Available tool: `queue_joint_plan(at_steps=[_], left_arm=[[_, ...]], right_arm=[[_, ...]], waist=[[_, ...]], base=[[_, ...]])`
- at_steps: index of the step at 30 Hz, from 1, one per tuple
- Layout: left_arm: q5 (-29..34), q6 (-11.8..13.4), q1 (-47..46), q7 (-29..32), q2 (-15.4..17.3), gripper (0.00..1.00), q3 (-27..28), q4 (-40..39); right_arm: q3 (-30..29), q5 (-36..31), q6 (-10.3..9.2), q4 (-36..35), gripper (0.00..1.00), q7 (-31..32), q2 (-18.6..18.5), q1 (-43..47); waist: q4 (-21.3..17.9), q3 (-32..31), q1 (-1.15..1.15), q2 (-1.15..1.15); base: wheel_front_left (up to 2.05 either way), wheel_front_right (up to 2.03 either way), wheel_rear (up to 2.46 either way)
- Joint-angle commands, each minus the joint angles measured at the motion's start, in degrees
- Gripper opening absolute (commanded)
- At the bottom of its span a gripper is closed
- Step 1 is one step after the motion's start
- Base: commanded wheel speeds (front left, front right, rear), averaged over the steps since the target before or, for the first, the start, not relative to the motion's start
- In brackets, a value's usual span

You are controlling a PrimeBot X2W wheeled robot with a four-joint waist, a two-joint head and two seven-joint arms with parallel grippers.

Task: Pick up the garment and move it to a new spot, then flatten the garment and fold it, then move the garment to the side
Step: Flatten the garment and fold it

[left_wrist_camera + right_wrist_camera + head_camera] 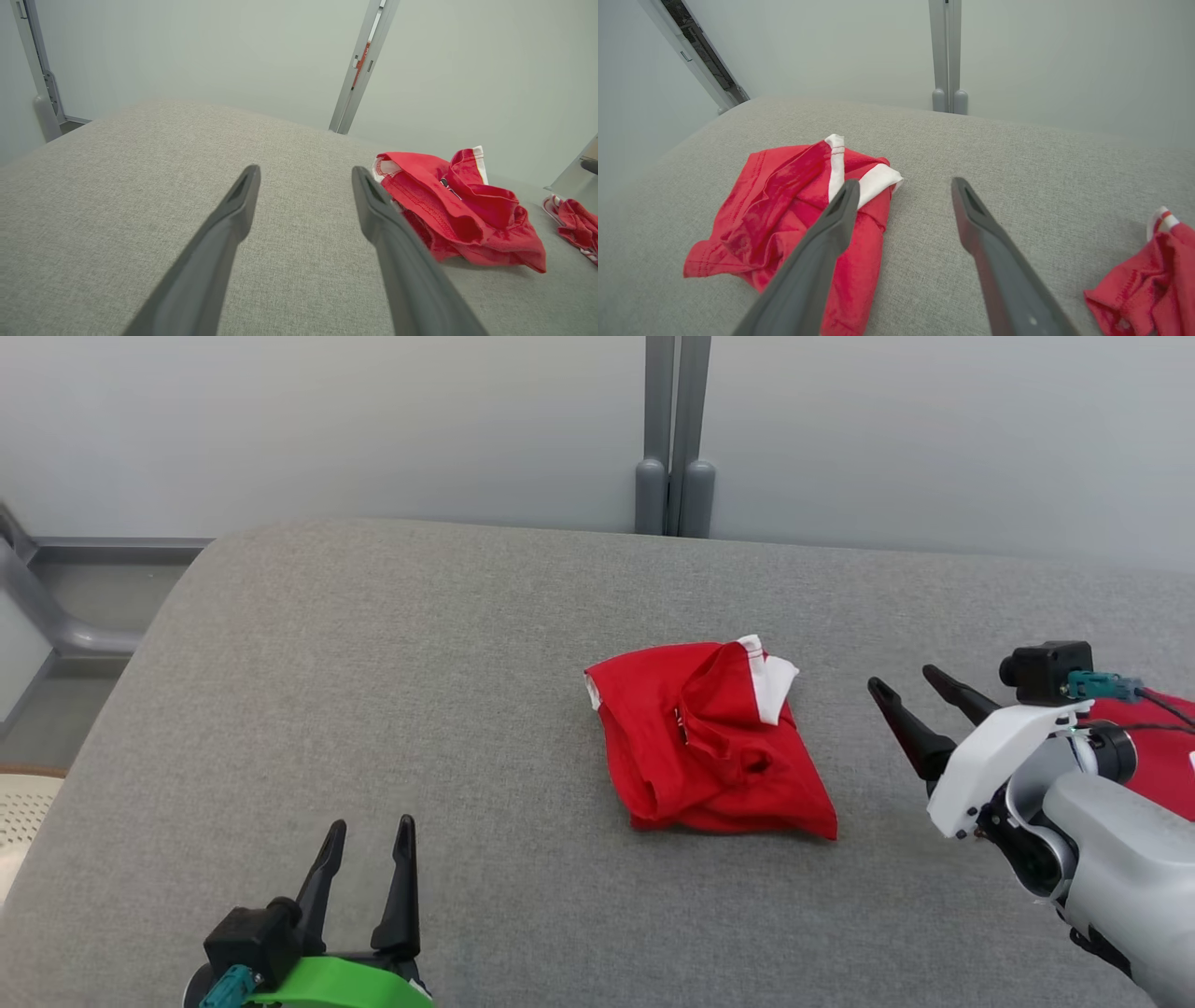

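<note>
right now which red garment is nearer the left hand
The central garment, white trim on top; the other garment sits far right, partly behind the right arm.

Wide bare gray pad left of the crumpled red garment and in front of it. Bare strip on its right side, then a second red cloth near the right edge. Far behind, blocked by a pale wall and a gray post.

Pale wall behind grey fabric surface, perhaps a bed.
</note>
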Motion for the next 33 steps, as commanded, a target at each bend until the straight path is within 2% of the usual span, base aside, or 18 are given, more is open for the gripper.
queue_joint_plan(at_steps=[1,2,3,8,14,21,27,33], left_arm=[[0.5,-0.2,0.0,-0.1,0.2,1.0,0.0,0.0],[0.5,-0.2,-0.1,-0.1,0.1,1.0,-0.2,0.1],[0.4,-0.2,-0.2,-0.1,0.2,1.0,-0.3,0.2],[0.1,-0.2,-1.5,-0.1,0.1,1.0,-1.0,0.5],[-0.2,-0.2,-2.7,-0.1,0.1,1.0,-1.2,1.0],[-1.1,-0.2,-4.3,-0.1,0.0,1.0,-1.8,1.0],[-2.7,-0.1,-5.3,-0.1,0.0,1.0,-2.6,0.7],[-3.9,0.5,-5.7,-0.1,0.0,1.0,-3.5,0.7]], right_arm=[[0.0,-0.2,-0.05,0.6,0.93,0.0,0.6,0.5],[0.3,0.3,-0.05,1.6,0.4,1.1,1.2,0.4],[0.9,0.3,-0.05,2.3,0.0,2.6,1.5,0.2],[2.6,2.1,-0.05,7.6,0.0,10.8,4.0,-1.8],[4.1,3.5,-0.05,10.0,0.0,14.4,5.0,-3.4],[4.9,4.4,-0.06,12.9,0.0,15.5,5.8,-6.5],[5.5,2.9,-0.05,13.9,0.0,11.8,6.9,-11.4],[7.6,2.8,-0.05,13.5,0.0,11.8,9.5,-14.4]], waist=[[0.9,0.4,0.0,0.0],[1.4,0.5,0.0,0.0],[1.8,0.6,0.0,0.0],[4.9,2.4,0.0,0.0],[8.6,4.9,0.0,0.0],[12.2,7.9,0.0,0.0],[14.8,10.2,0.0,0.0],[16.3,11.7,0.0,0.0]], base=[[0.0,0.0,0.0],[0.0,0.0,0.0],[0.0,0.0,0.0],[0.0,0.0,0.0],[0.0,0.0,0.0],[0.0,0.0,0.0],[0.0,0.0,0.0],[0.0,0.0,0.0]])
